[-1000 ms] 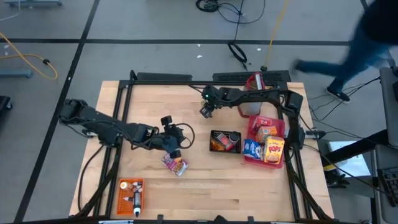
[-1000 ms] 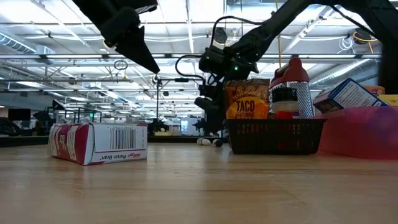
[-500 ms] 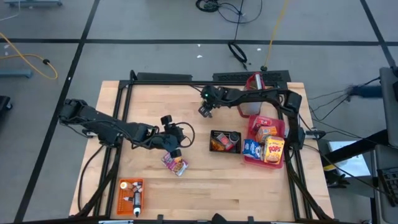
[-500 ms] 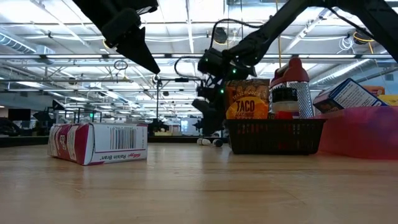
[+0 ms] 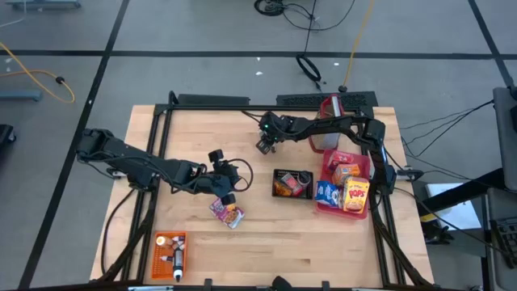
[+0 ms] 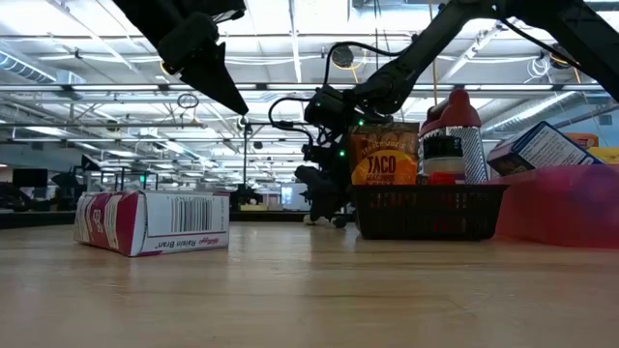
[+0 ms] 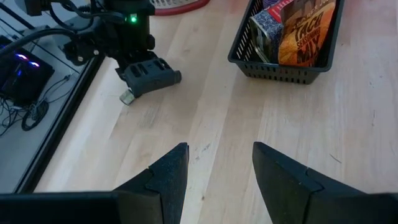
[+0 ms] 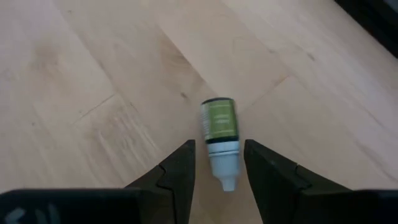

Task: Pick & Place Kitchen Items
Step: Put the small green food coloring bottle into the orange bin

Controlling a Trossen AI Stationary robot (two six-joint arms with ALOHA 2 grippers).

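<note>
A small bottle with a green label [image 8: 219, 127] lies on its side on the wooden table; in the left wrist view it shows as a small pale thing [image 7: 126, 97]. My right gripper [image 8: 217, 169] is open, low over the table at the far middle [image 5: 263, 145]. Its fingers stand on either side of the bottle's cap end, and I see no touch. My left gripper [image 7: 221, 174] is open and empty, above a pink and white Raisin Bran box [image 6: 150, 222] that lies flat on the table [image 5: 227, 212].
A black mesh basket [image 5: 292, 184] holding a taco packet stands right of centre. A red tray [image 5: 346, 184] with several boxes sits at the right edge, and a red bottle [image 6: 452, 130] stands behind the basket. An orange crate [image 5: 170, 253] sits near the front left.
My right gripper has gone down toward the table and a little toward its left edge, around the small bottle. A person at the far right has walked out of view.
</note>
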